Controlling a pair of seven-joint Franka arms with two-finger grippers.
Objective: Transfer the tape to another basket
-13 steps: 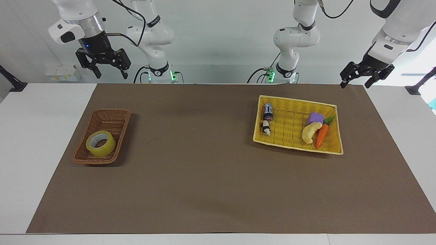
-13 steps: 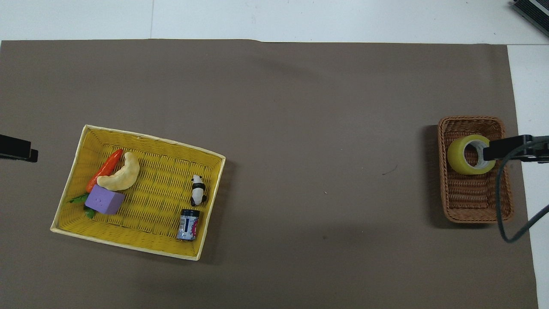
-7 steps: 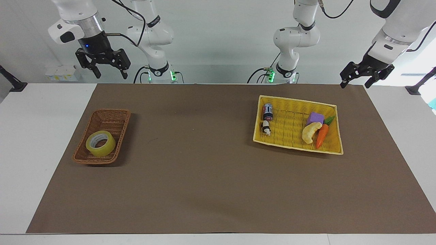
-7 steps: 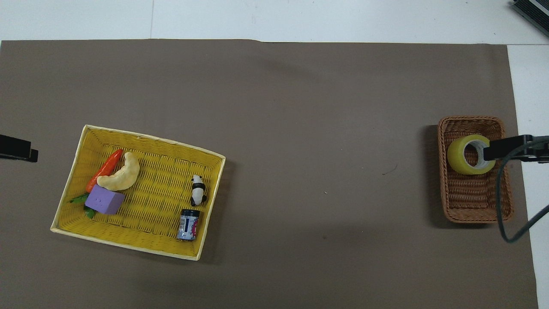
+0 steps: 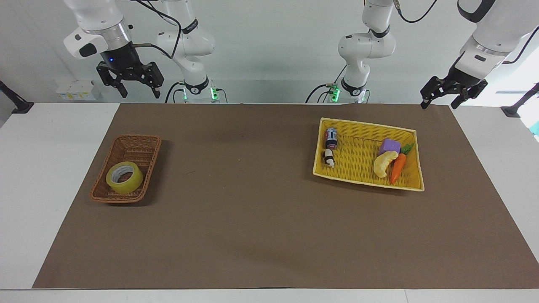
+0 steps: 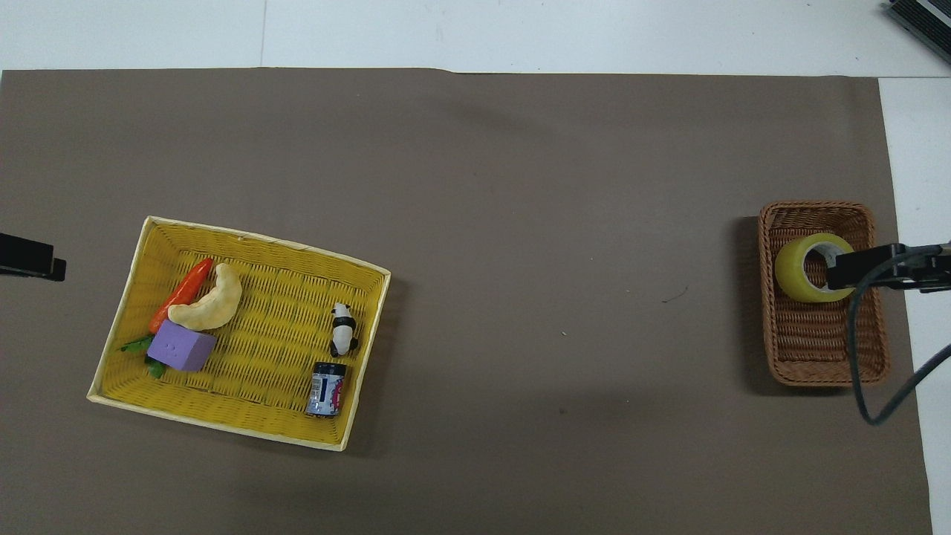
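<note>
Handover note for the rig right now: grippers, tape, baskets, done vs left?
Right gripper: open, empty, raised at the right arm's end of the table, above the brown basket.
Left gripper: open, empty, waiting raised by the middle of the mat's edge at the left arm's end.
Tape: lying in the brown basket, untouched.
Yellow basket: toward the left arm's end, holding a banana toy, carrot, purple block, panda and small can.
Done: nothing yet.
Left: grasp the tape, carry it across, release it in the yellow basket.
</note>
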